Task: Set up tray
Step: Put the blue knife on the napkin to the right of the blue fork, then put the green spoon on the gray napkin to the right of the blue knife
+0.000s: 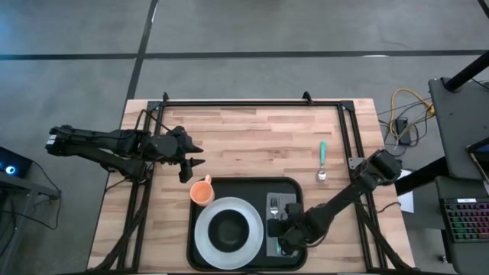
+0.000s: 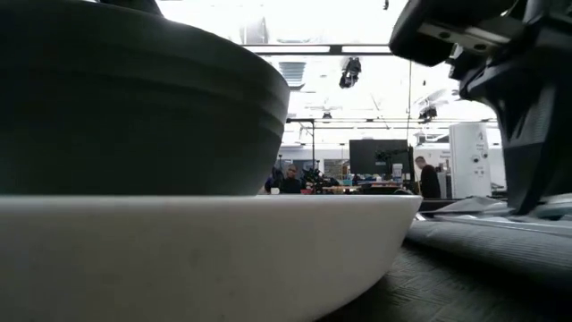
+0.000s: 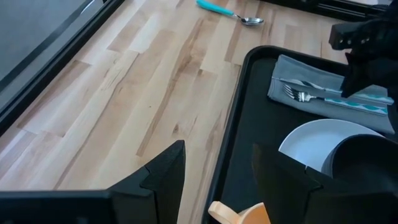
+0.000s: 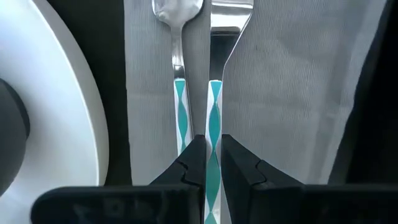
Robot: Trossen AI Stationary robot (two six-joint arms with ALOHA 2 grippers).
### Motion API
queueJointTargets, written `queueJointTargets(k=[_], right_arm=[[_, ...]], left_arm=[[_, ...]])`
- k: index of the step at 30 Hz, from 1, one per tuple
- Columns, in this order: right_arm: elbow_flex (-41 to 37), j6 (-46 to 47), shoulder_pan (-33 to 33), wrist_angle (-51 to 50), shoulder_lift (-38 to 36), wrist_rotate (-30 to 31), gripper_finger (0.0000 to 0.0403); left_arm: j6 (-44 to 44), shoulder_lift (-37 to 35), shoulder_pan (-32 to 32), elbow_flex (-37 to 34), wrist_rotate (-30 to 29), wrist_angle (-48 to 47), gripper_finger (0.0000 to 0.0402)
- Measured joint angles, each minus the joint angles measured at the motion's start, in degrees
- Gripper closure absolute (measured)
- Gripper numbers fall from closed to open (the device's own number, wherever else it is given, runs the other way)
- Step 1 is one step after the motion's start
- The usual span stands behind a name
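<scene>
From above, the black tray (image 1: 243,229) lies at the near edge of the wooden table (image 1: 252,137), holding a white plate (image 1: 200,237) with a dark bowl (image 1: 228,230) on it and, to the right of the plate, a grey napkin (image 1: 284,203) carrying cutlery. An orange cup (image 1: 202,191) sits at the tray's far left corner, over its rim. A teal-handled spoon (image 1: 322,160) lies on bare wood beyond the tray's far right corner, with open tabletop around it. The right gripper (image 1: 281,231) is down over the napkin inside the tray; the left gripper (image 1: 195,156) hovers over the wood near the cup, its fingers spread apart and empty. From table height, the plate's white wall (image 2: 197,259) and the dark bowl (image 2: 134,98) above it fill the view, with the right arm (image 2: 509,80) at the right and people far back in the room. The left wrist view shows the tray's rim (image 3: 233,112), the napkin (image 3: 292,74), a fork (image 3: 311,96) on it, and the spoon (image 3: 227,11) out on the wood. The right wrist view shows that gripper's fingers (image 4: 193,165) pinched narrow on the fork's teal handle (image 4: 214,124), beside a second piece of cutlery (image 4: 178,74) on the napkin (image 4: 292,99), whose tip I cannot make out.
</scene>
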Motion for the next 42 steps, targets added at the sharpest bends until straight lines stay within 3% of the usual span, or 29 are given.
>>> queueJointTargets(k=[6,17,19,24,27,34,38,42], right_arm=[[0.4,0.0,-0.1,-0.2,0.3,-1.7,0.0366],[2.6,-1.7,-0.3,-1.0,-0.8,-1.6,0.0279],[4.5,-1.2,-0.2,-6.2,-1.1,-1.4,0.0269],[11.9,2.2,-0.9,-32.3,-2.7,-1.5,0.0264],[12.3,1.2,-2.5,-39.1,-6.5,-1.5,0.0272],[-1.2,0.9,-8.3,-41.5,-22.0,1.4,0.0277],[-9.9,-3.2,-13.7,-40.5,-29.7,-1.4,0.0277],[-15.9,-9.0,-19.8,-38.3,-32.6,-3.2,0.0277]], left_arm=[[0.0,0.0,0.0,0.0,0.1,-0.3,0.0236],[0.1,0.0,0.0,0.0,0.1,-1.0,0.0236],[0.1,0.0,0.0,0.0,0.1,-1.1,0.0236],[0.1,0.0,0.0,0.0,0.1,-1.4,0.0236],[0.1,0.0,0.0,0.0,0.1,-1.3,0.0236],[0.1,0.0,0.0,0.0,0.1,-1.3,0.0236],[0.1,0.0,0.0,0.0,0.1,-1.3,0.0236],[0.1,0.0,0.0,0.0,0.1,-1.3,0.0236]])
